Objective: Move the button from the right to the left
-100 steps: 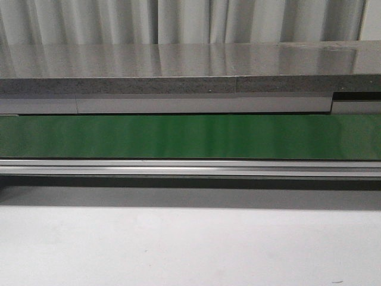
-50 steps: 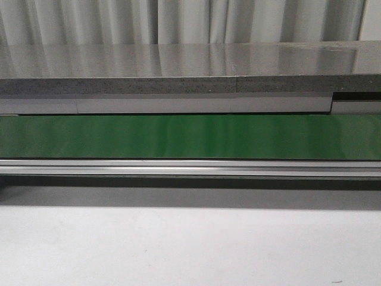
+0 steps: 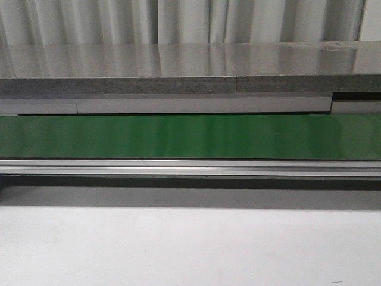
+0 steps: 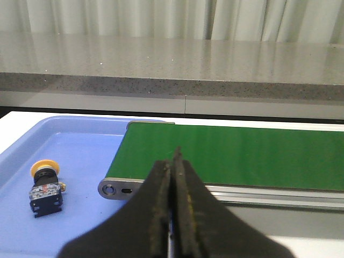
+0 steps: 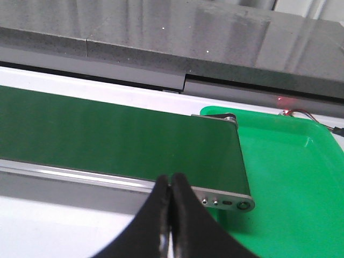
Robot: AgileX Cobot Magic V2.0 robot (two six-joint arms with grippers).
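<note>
you're looking at a long green conveyor belt (image 3: 190, 137), matte and faintly streaked, running flat across the front view between a brushed aluminium rail (image 3: 190, 168) and a speckled grey stone counter (image 3: 178, 85) with a glossy top that mirrors the pleated pale curtain (image 3: 178, 21) behind it. the white table (image 3: 178, 247) in the foreground is smooth and plain. neither arm shows in that view. from the left wrist, your left gripper (image 4: 173, 161) has its two black, wedge-shaped fingers pressed together with only a hairline seam between them, gripping nothing; their inner pads look rough and scuffed. the button (image 4: 44, 181) lies in the pale blue plastic tray (image 4: 80, 129), which has rounded corners and a raised lip; its round orange-yellow cap sits on a blocky black body, well apart from the fingers and near the belt's rounded metal end roller. from the right wrist, your right gripper (image 5: 171, 180) is likewise closed tight, tips touching, holding nothing, hanging over the belt's near rail. a glossy green tray (image 5: 290, 172) sits at that end of the belt.
</note>
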